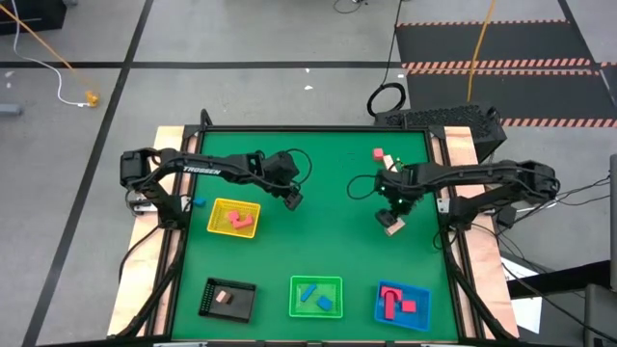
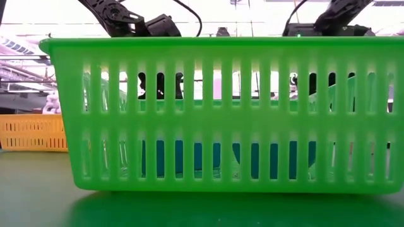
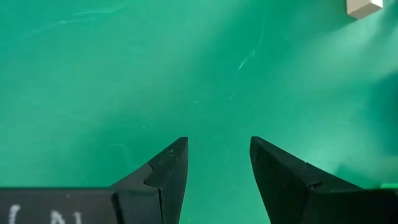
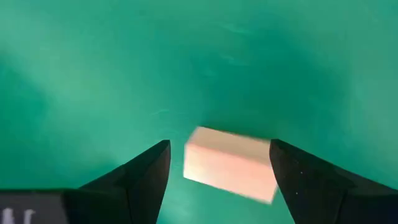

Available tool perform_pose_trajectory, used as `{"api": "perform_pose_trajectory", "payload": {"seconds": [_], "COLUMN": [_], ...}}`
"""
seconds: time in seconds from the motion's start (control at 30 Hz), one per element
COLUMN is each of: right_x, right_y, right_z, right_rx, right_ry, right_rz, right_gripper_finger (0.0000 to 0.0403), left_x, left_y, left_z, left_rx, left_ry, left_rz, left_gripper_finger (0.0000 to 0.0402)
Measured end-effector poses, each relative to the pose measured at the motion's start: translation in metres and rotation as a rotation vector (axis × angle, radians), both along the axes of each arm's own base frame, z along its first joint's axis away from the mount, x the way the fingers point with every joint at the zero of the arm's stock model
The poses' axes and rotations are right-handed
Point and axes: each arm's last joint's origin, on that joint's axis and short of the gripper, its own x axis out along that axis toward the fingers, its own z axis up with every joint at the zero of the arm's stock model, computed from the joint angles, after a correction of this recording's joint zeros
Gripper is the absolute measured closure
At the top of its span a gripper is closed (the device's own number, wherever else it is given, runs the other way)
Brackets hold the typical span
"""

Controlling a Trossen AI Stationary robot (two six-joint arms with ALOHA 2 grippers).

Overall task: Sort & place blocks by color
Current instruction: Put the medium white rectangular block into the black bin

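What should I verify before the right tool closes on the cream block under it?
1. Cream block lies between the jaws of the right tool: ok.
2. Right tool is open, with a gap showing on one side of the block: ok.
3. Block is square to the jaws: not ok, it sits slightly tilted.
4. Left tool is open, empty and well apart from the right one: ok.
5. Which tray should receive cream blocks: cannot tell.
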Motion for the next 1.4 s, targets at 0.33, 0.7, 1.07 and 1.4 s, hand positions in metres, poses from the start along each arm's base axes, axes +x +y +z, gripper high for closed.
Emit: {"api": "perform_pose_trajectory", "payload": {"seconds": [0.33, 0.7, 1.07, 1.4], "right_x": [-0.002, 0.001, 0.017, 0.003], "right_y": [0.014, 0.023, 0.030, 0.027], "right_z": [-0.001, 0.003, 0.029, 0.020], "right_rx": [-0.118, -0.066, -0.158, -0.288], "right_ry": [-0.181, -0.189, -0.322, -0.174], "right_rz": [0.604, 0.540, 0.751, 1.123], "right_gripper_finger": [0.0140, 0.0140, 0.0140, 0.0140], "left_x": [0.000, 0.000, 0.000, 0.000], "left_y": [0.001, 0.003, 0.003, 0.003], "left_z": [0.000, 0.000, 0.000, 0.000], "left_rx": [-0.020, -0.016, -0.017, -0.049], "left_ry": [0.003, 0.008, 0.009, 0.011], "left_rz": [0.030, 0.097, 0.099, 0.141], "left_gripper_finger": [0.0227, 0.0227, 0.0227, 0.0227]}}
